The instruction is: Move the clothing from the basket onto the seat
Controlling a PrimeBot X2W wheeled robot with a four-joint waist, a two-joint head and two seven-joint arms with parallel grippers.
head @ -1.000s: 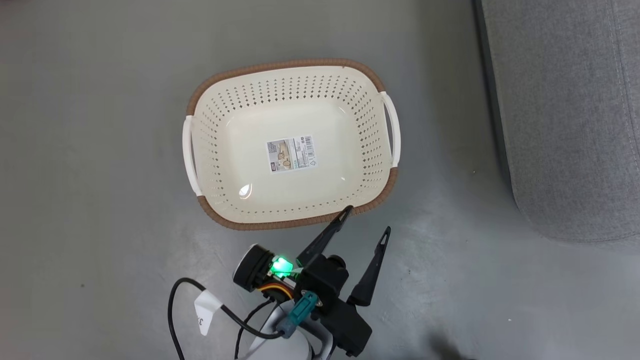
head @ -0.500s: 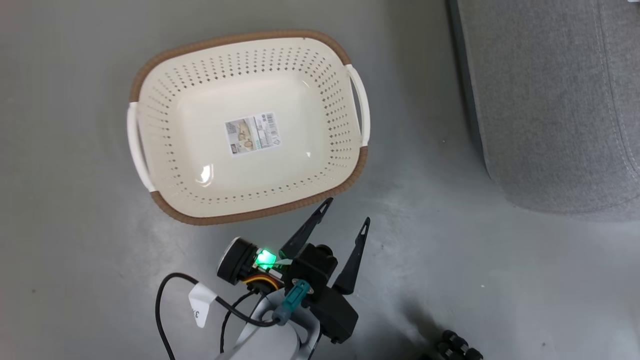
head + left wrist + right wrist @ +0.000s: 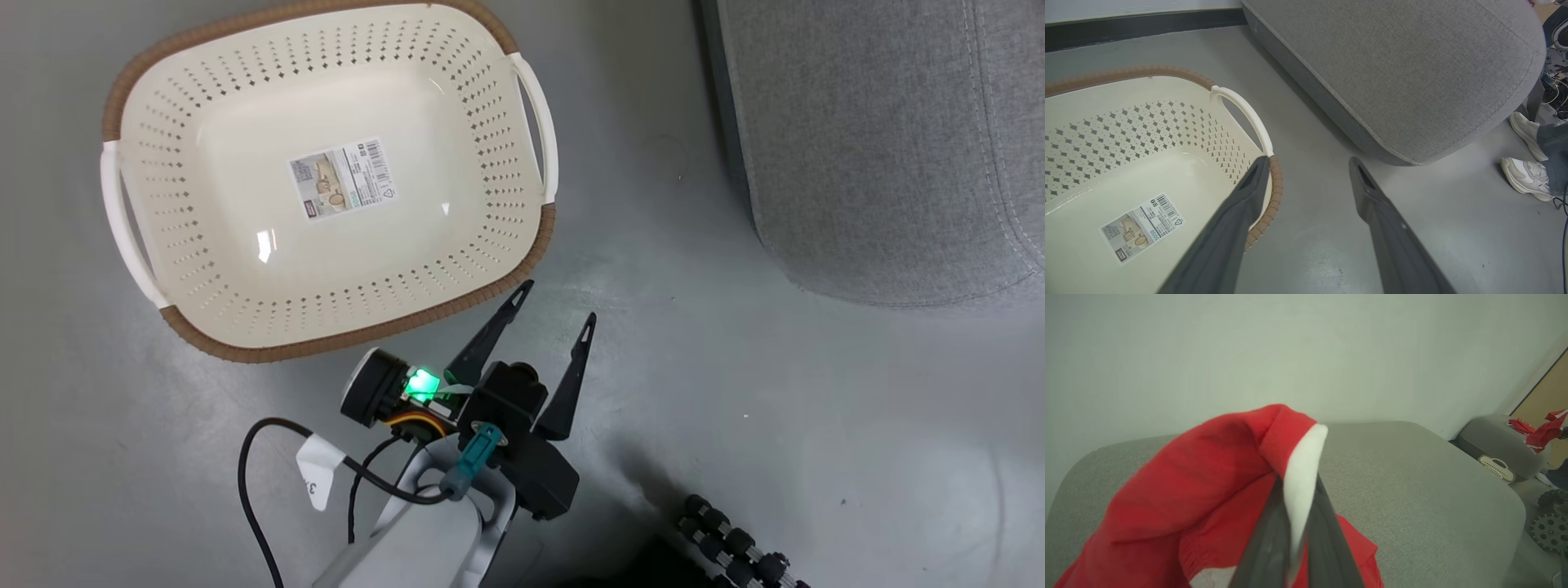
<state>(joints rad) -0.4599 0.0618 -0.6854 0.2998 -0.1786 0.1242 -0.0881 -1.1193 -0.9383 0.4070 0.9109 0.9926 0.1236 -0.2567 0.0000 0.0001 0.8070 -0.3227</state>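
Note:
The basket [image 3: 204,335] lies on the grey floor with only its paper label [image 3: 341,177] inside; the left wrist view shows its near corner [image 3: 1274,183]. My left gripper [image 3: 556,303] hangs open just past the basket's brown rim, its fingers [image 3: 1392,228] wide apart over bare floor. The seat [image 3: 882,147] fills the upper right. In the right wrist view my right gripper [image 3: 1298,482] is shut on the clothing [image 3: 1200,482], pinching its white trim. The red fabric hangs bunched over the seat [image 3: 1412,477].
A person's white shoes [image 3: 1527,177] stand on the floor right of the seat. A black roller wheel shows at the lower right of the head view. Another grey cushion [image 3: 1498,445] with red clothes on it sits far right.
The head camera has turned, so basket and seat slide up and left in the picture and the black roller wheel comes into view. My left gripper stays open beside the rim.

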